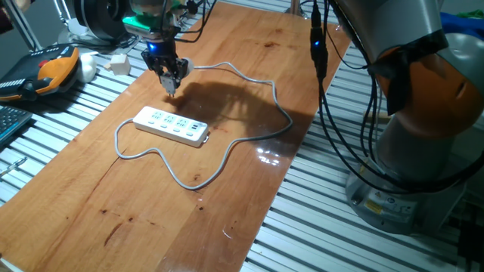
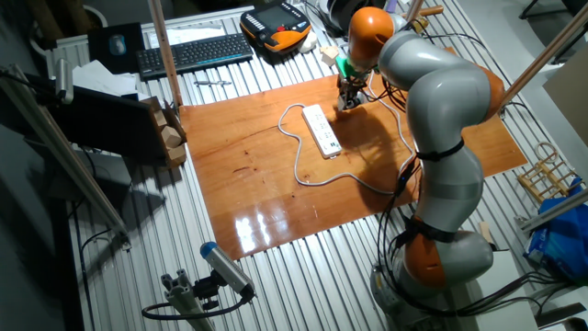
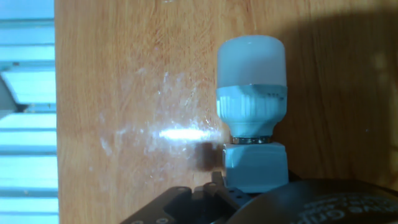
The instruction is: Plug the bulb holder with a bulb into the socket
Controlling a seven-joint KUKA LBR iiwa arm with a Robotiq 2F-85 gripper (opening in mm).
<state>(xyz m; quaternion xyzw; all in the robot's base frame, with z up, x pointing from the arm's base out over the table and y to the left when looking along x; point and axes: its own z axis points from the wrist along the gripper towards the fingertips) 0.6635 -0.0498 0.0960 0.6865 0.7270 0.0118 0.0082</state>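
Tool [image 1: 172, 85] first, folks: it hangs low over the tabletop [image 1: 151, 204], and in the hand view its black fingers [image 3: 205, 198] sit clamped round the base of the bulb holder [image 3: 255, 165], so I call it clenched on that part. Straight out ahead of the fingers goes the pale blocky body, then a thin metal collar, then the bulb [image 3: 251, 61], rounded and frosted, pointing away from the tool. From the fixed views the whole thing is small, but one of them does show it at the fingers.

Handling? My read is that this piece is light and stiff, smooth plastic that could slip or twist in a pinch, and the bulb end looks the fragile bit. The blocky body is the place to hold it, flat faces against the pads, never the bulb, and that is where the grip sits.

Further out, just below and in front of the tool, lies the socket [image 1: 172, 126], flat on the wood, apart from the held part. Its grey cable [image 1: 249, 136] loops wide around it across the tabletop.
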